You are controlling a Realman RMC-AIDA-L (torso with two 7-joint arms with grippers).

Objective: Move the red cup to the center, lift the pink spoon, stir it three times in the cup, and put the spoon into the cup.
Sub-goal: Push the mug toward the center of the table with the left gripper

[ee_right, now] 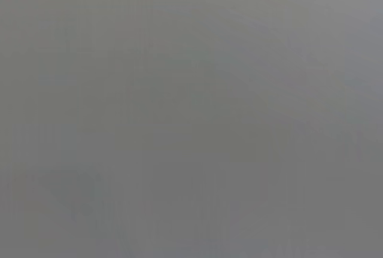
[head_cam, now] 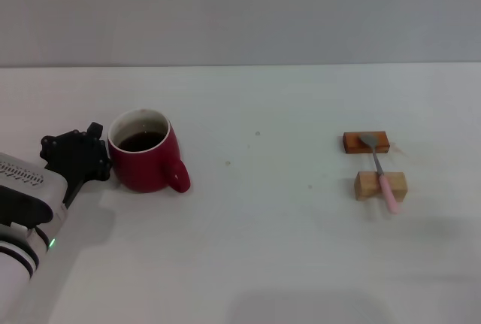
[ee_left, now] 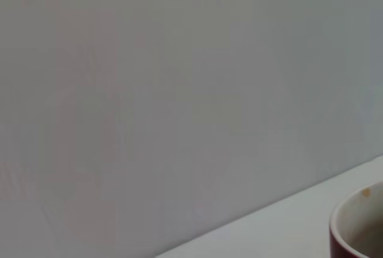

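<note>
At most the cup grasp is done so far: the red cup (head_cam: 144,151) sits on the left of the surface (head_cam: 263,226), my left end effector (head_cam: 94,155) right at it, grip state unclear

The pink spoon (head_cam: 381,174) lies untouched across two wooden blocks (head_cam: 373,165) on the right, so moving, lifting, stirring and dropping remain; my right end effector is out of sight

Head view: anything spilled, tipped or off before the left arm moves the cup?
Nothing stands out. The red cup stands upright on the table with no spill around it. The left gripper is right at it, grip state unclear. The pink spoon lies across the reddish-brown block and tan block.
</note>
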